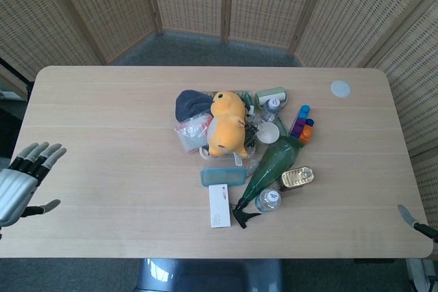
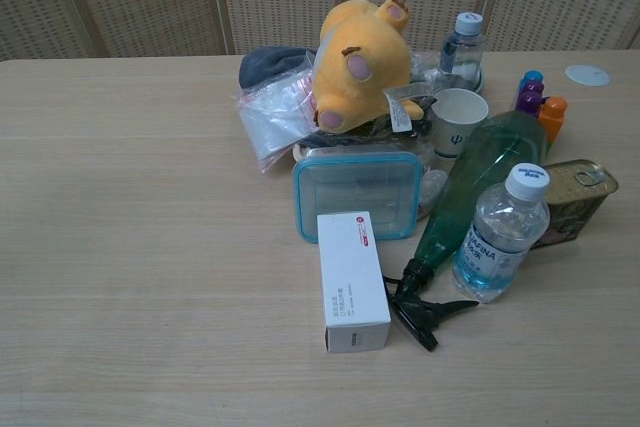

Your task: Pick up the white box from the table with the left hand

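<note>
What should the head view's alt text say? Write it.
A white box lies on a wooden table at the near edge of a clutter pile with a yellow plush toy. The left robot hand hovers open at the table's left edge.

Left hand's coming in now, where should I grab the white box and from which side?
Grip the white box across its two long sides, from above. It lies flat; its left side faces bare table, while the spray bottle's black trigger crowds its right. The left hand is open.

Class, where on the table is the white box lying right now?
The white box lies flat near the table's front edge, just in front of the clear lidded container, with the green spray bottle's trigger beside it.
</note>
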Robot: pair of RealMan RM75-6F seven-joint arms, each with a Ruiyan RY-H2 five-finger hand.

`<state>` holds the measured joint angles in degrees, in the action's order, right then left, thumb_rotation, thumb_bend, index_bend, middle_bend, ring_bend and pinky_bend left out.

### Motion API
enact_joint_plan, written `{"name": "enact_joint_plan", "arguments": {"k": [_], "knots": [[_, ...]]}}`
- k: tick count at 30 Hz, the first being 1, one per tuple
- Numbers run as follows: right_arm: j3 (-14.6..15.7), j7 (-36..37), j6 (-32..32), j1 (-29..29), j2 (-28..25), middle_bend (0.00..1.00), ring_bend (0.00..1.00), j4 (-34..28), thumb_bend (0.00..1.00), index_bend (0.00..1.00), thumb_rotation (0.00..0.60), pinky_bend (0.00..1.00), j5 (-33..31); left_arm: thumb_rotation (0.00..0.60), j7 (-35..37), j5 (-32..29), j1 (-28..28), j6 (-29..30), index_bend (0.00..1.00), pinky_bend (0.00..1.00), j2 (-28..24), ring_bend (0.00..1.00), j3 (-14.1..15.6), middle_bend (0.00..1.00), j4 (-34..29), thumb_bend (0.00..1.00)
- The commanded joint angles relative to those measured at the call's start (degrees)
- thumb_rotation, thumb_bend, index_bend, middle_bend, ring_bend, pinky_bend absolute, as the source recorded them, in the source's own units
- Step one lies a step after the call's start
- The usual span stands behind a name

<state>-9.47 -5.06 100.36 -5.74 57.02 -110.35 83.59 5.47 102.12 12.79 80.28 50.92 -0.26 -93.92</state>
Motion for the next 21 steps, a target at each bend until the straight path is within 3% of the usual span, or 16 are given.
{"name": "enact_joint_plan", "arguments": {"k": [1, 8, 21], "knots": [[0.01, 0.00, 0.26, -0.15, -0.11, 0.00, 0.00, -0.17, 0.00, 0.00, 0.509, 0.00, 0.17, 0.600, 9.29, 11.99, 8.38, -0.58, 0.00, 0.00, 2.79, 0.00, 0.81, 0.00, 11.51, 0.00], [0.32, 0.19, 0.12, -0.30, -0.34, 0.00, 0.00, -0.37, 0.00, 0.00, 0.510, 0.00, 0.44, 0.600, 16.43, 22.75, 17.22, 2.35, 0.00, 0.00, 10.70, 0.00, 2.95, 0.00, 22.64, 0.00], [-0.04, 2.94, -0.12, -0.54, -1.34, 0.00, 0.00, -0.43, 0.00, 0.00, 0.506, 0.00, -0.47, 0.600, 13.28, 25.98, 28.40, -7.11, 0.00, 0.00, 18.74, 0.00, 5.29, 0.00, 20.58, 0.00]]}}
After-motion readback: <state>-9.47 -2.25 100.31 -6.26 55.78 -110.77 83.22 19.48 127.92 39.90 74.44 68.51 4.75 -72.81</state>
